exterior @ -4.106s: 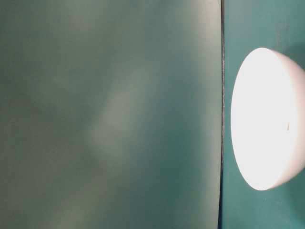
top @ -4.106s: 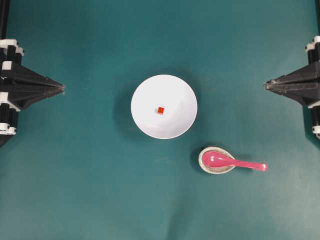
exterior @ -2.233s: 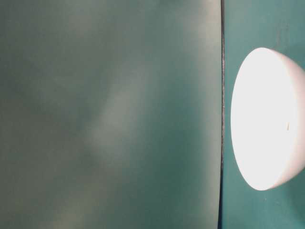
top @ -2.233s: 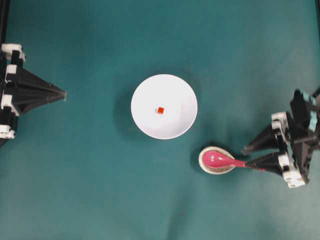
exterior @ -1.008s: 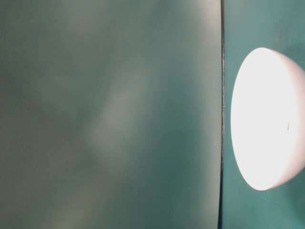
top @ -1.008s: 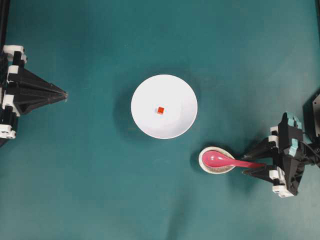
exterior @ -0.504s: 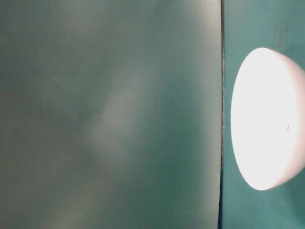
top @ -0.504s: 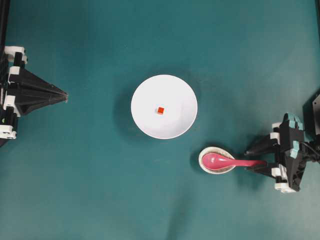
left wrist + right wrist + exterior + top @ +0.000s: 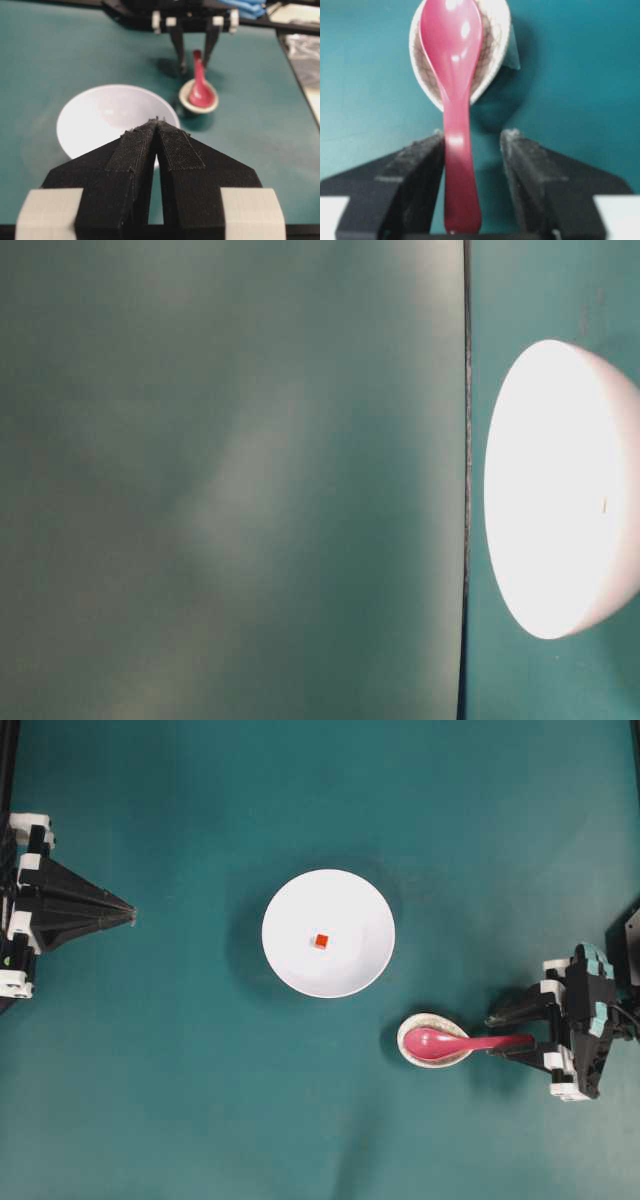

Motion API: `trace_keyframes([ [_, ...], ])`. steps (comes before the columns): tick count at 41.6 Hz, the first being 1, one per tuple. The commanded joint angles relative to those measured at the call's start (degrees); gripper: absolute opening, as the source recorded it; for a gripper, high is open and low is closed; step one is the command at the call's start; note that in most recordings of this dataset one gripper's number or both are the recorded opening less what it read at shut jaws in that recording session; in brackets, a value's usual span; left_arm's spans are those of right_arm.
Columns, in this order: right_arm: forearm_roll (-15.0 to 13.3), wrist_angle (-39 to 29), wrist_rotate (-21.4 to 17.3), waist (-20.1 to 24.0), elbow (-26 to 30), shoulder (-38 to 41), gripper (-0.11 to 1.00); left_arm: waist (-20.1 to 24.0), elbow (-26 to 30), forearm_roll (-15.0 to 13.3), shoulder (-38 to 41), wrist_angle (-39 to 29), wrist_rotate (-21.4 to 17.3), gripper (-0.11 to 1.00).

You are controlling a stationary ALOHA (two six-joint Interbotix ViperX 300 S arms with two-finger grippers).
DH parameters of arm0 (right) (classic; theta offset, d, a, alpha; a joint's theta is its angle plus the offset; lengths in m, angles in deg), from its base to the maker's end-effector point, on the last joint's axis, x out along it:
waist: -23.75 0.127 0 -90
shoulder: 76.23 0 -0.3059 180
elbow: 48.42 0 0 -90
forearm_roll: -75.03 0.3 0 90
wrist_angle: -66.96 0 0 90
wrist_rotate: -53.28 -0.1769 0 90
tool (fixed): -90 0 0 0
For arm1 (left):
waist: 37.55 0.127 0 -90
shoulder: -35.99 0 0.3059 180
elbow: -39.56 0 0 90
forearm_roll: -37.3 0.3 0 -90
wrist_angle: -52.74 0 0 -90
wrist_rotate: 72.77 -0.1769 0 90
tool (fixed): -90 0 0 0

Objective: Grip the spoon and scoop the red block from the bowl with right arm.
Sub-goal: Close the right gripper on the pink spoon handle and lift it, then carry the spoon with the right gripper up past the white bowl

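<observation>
Right gripper (image 9: 500, 1038) straddling the spoon (image 9: 462, 1043) handle, jaws wide apart and gripping nothing.

The grasp step is under way — next, I judge, the jaws need closing squarely on the handle, which is sitting nearer one finger. The glossy pink spoon is lying with its scoop in the small speckled dish (image 9: 412, 1054); the red block (image 9: 320, 941) is resting mid-bowl (image 9: 300, 975). Left gripper (image 9: 128, 915) is pressed together — idle.

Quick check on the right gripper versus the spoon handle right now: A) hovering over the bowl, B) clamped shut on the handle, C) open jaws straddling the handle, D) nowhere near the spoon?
C: the right gripper stands open, the spoon handle lying between its fingers, nearer one.
</observation>
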Motion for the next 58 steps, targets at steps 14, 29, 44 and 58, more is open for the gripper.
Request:
trace_keyframes([
  [14,-1.0,1.8,1.1,0.3,0.4,-0.7,0.45,-0.1,1.6,0.0,0.4,-0.7,1.7,0.00],
  [29,-1.5,1.8,1.6,0.4,0.5,-0.7,0.23,-0.1,1.6,0.0,0.4,-0.7,1.8,0.00],
  [44,-1.4,1.9,3.3,0.2,2.4,-4.0,0.23,-0.1,1.6,0.1,0.4,-1.2,1.8,0.00],
  [58,-1.4,-5.4,13.2,-6.9,8.3,-16.2,0.23,-0.1,1.7,0.0,0.4,-1.1,1.8,0.00],
])
